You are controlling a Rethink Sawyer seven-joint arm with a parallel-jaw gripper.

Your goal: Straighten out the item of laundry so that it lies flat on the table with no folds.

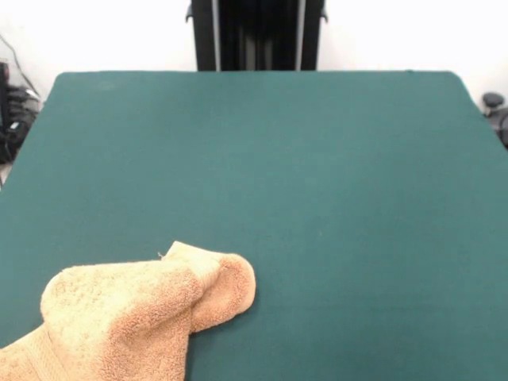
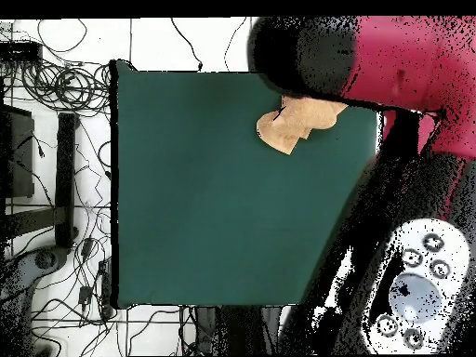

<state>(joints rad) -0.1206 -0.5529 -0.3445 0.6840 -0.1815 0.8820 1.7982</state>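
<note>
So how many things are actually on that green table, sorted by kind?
Towels: 1, an orange-tan towel, crumpled at the table's edge
Other loose items: 0
Total: 1

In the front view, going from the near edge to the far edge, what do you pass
Orange-tan towel, bunched and folded at the near left edge → a wide bare stretch of green table → the robot's black pedestal behind the far edge. No gripper shows in this view.
</note>
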